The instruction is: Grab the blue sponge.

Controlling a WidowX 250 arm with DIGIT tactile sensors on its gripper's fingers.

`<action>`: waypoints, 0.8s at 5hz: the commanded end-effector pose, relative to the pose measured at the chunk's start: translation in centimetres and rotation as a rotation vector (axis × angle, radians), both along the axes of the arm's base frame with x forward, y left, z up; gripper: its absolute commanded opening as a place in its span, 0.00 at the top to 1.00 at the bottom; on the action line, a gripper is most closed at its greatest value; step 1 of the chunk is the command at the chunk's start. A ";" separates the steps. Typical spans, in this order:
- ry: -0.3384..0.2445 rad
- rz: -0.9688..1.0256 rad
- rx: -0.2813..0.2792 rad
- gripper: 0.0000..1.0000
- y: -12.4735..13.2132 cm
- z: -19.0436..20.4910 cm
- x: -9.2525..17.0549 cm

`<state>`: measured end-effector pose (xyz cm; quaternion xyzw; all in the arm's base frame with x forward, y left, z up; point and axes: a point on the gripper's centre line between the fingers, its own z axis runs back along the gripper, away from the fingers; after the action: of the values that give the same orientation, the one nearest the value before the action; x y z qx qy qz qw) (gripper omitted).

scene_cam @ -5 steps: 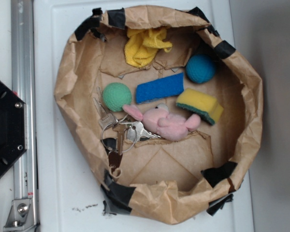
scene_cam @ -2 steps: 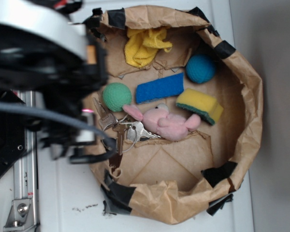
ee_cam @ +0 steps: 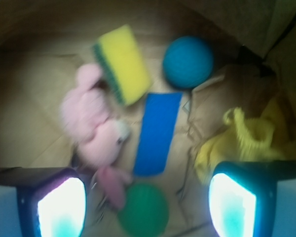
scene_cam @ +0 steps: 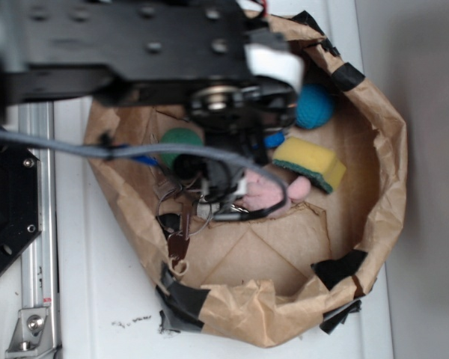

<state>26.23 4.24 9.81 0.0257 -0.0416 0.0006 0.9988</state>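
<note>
The blue sponge is a flat bright-blue slab lying on the brown paper in the middle of the wrist view, ahead of the jaws. In the exterior view the arm covers it except a small blue corner. My gripper is open and empty, its two pads wide apart at the bottom corners, above the green ball. It holds nothing. In the exterior view the arm's black body hides the gripper.
A pink plush toy, a yellow sponge with a green layer, a teal-blue ball and a yellow cloth lie around the blue sponge. Keys lie by the plush. Crumpled paper walls ring everything.
The arm has swung in from the left over the paper bin and now covers the green ball, the blue sponge and the yellow cloth in the exterior view.
</note>
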 end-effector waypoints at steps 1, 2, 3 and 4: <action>0.007 0.013 0.074 0.00 2.0 -1.2 2.7; 0.033 0.078 0.053 0.00 2.7 -3.3 3.5; 0.076 0.049 0.065 0.00 1.1 -6.2 4.5; 0.082 -0.080 0.039 0.00 -1.6 -7.9 4.5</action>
<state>30.71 3.56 1.96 0.0406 0.0031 -0.0185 0.9990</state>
